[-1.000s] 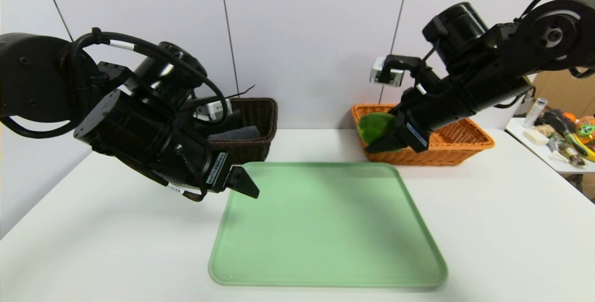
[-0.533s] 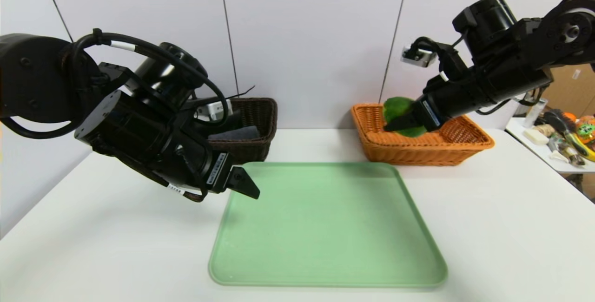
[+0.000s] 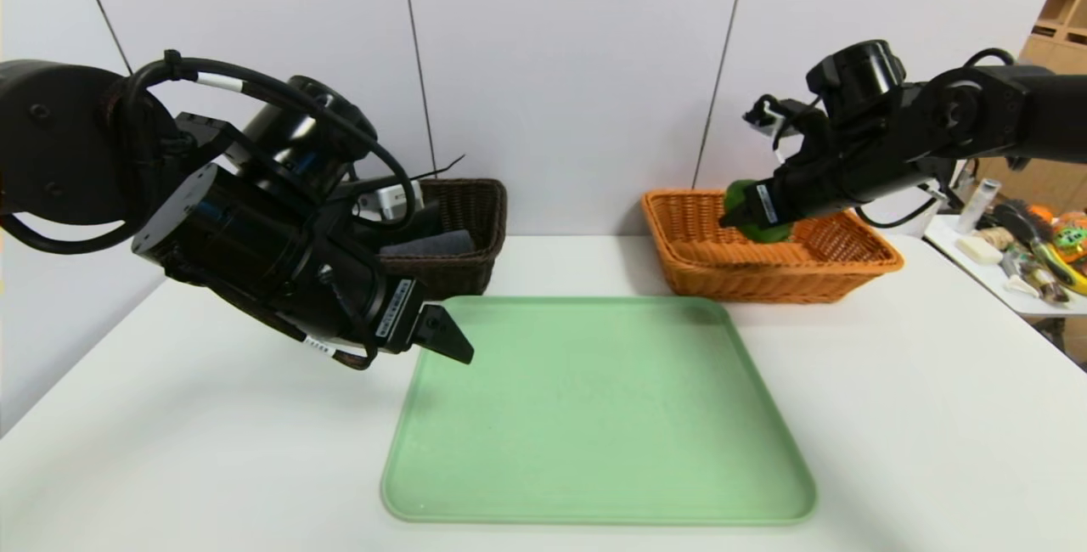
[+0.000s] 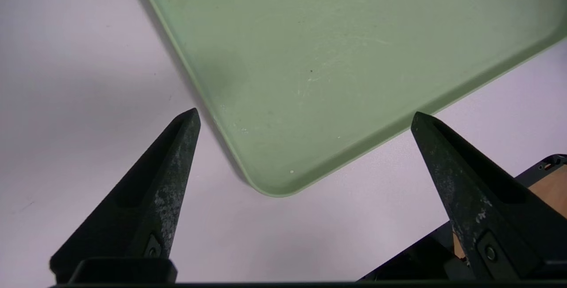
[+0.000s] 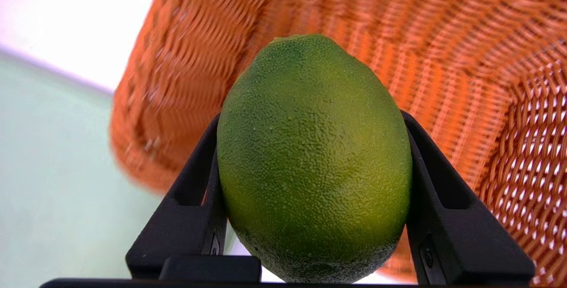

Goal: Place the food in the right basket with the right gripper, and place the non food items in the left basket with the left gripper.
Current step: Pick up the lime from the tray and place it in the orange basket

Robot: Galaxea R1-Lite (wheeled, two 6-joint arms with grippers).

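Note:
The food, a green citrus fruit (image 5: 314, 159) with a yellowish patch, sits clamped between the two black fingers of my right gripper (image 5: 311, 117). In the head view that right gripper (image 3: 739, 211) holds the fruit (image 3: 768, 234) over the inside of the orange-tan right basket (image 3: 841, 259), whose woven wall (image 5: 443, 35) fills the right wrist view. My left gripper (image 3: 446, 335) hangs open and empty over the near-left corner of the green tray (image 4: 354, 35); its jaws (image 4: 305, 113) stand wide apart. The dark brown left basket (image 3: 475, 221) holds a grey towel (image 3: 429, 244), partly hidden by the left arm.
The green tray (image 3: 594, 416) lies bare in the middle of the white table. A side table (image 3: 1027, 255) with assorted clutter stands at the far right. The wall runs close behind both baskets.
My right gripper has carried the fruit down from over the basket's front-left corner, rightward and deeper over the orange basket. The left arm has not moved.

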